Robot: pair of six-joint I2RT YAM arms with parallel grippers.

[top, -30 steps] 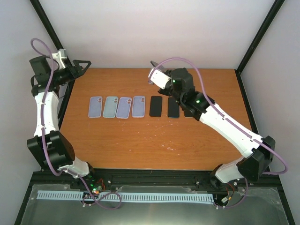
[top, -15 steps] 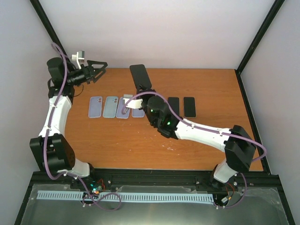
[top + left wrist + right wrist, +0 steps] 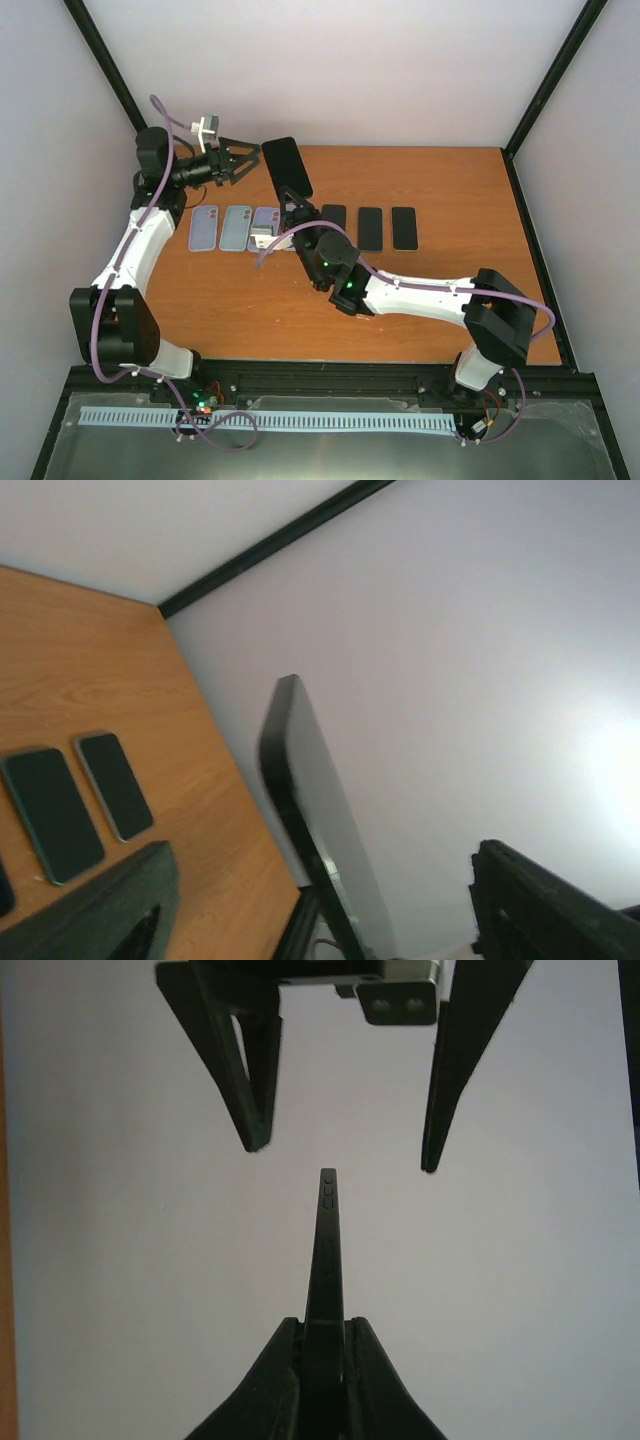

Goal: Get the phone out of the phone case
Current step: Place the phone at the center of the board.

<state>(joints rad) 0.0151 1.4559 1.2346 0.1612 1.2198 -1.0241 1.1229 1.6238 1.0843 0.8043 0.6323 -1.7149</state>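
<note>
The right tool point(image 3: 324, 1328) is clamped shut on the lower end of a black phone point(image 3: 287, 168). It holds the phone up off the counter point(image 3: 450, 290), lying nearly level in the air, over the back left part of the wood. From the right wrist the phone shows edge-on, a thin dark blade rising from between the two closed pads, with small side buttons near its top. The left tool point(image 3: 340, 1157) faces it from the left with its jaws spread wide. Its fingers point(image 3: 250, 1080) sit one on each side of the phone's free end, close to it but apart, with bare wall point(image 3: 120, 1260) showing in both gaps. The left wrist view agrees: the phone's dark rim and greyish face lie between that tool's two fingers, touching neither. Whether the phone wears a case I cannot tell, since it looks dark all over. Down on the counter a row of flat things runs left to right. Four pale cases point(image 3: 236, 228) lie side by side at the left end; I cannot tell whether anything is inside them. The right arm point(image 3: 420, 292) crosses over the middle of the row. Beyond it lie three black handsets point(image 3: 370, 228), the nearest partly covered by the arm and the other two lying in the open, well apart from the raised phone.
</note>
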